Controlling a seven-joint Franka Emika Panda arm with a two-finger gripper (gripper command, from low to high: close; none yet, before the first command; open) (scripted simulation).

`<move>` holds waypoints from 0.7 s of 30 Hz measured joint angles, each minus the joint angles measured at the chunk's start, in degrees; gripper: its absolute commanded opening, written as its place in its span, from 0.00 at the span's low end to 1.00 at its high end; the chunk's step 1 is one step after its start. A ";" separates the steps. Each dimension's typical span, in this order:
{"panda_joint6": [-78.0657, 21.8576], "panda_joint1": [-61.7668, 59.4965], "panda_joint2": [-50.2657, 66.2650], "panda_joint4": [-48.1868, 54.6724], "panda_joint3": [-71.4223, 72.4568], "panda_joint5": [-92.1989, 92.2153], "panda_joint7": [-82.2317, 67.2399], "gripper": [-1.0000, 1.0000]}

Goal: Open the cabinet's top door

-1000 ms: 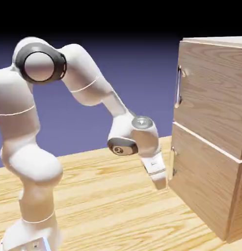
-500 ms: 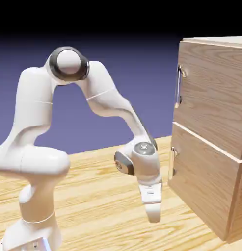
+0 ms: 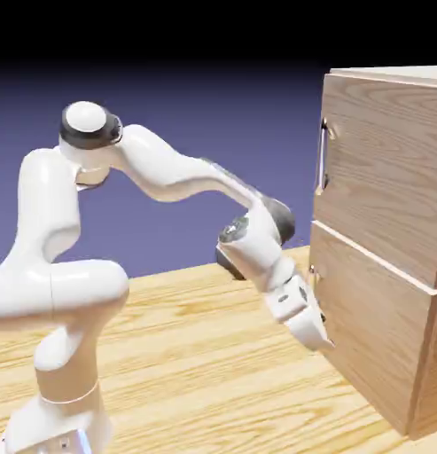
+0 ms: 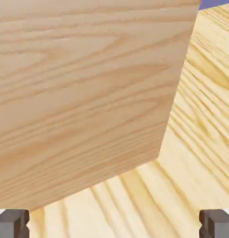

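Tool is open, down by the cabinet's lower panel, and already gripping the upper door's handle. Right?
Not the handle: the exterior view shows the tool well below the upper door's handle, not touching it. It is open, down by the cabinet's lower panel.

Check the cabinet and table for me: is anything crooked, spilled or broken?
Nothing stands out. The cabinet stands upright on the table, and its visible wood shows no breakage. The upper handle runs straight up and down, and I see no spill on the visible tabletop.
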 measured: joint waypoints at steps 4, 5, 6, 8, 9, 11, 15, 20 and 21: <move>-1.72 7.46 7.32 1.37 -7.77 9.97 -5.54 0.50; -2.15 9.33 9.14 1.71 -9.71 12.46 -6.93 0.50; -2.59 11.19 10.97 2.05 -11.65 14.95 -8.32 0.50; -3.45 14.92 14.63 2.73 -15.53 19.94 -11.09 0.50; -3.88 16.79 16.46 3.07 -17.47 22.43 -12.47 0.50; -4.74 20.52 20.12 3.75 -21.36 27.42 -15.25 0.50; -5.64 13.13 19.69 10.57 -18.42 29.93 -15.07 0.50; -10.40 14.46 19.42 7.66 -20.02 30.04 -16.55 0.00; -12.78 15.81 19.33 5.57 -21.24 29.63 -17.31 0.00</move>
